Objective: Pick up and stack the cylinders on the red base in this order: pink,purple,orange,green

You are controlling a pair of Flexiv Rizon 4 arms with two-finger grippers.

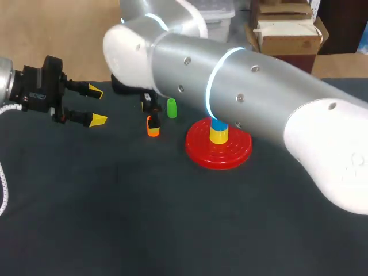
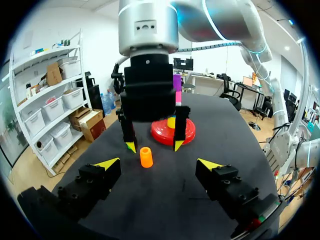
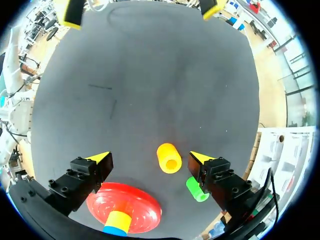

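Your right gripper (image 3: 149,156), spread wide, hovers directly above the orange cylinder (image 3: 169,158) standing upright on the surface (image 3: 150,75) beside the red base (image 3: 135,205), so lower it straight down along the cylinder's vertical axis.

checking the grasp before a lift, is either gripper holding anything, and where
Nothing is held. The left gripper is open; the right gripper is open, hovering above the orange cylinder without touching it.

The table (image 1: 69,230) wears a dark charcoal cloth (image 3: 165,75) right to its edges (two faint creases (image 3: 100,87) mark it), matte under soft, even light.
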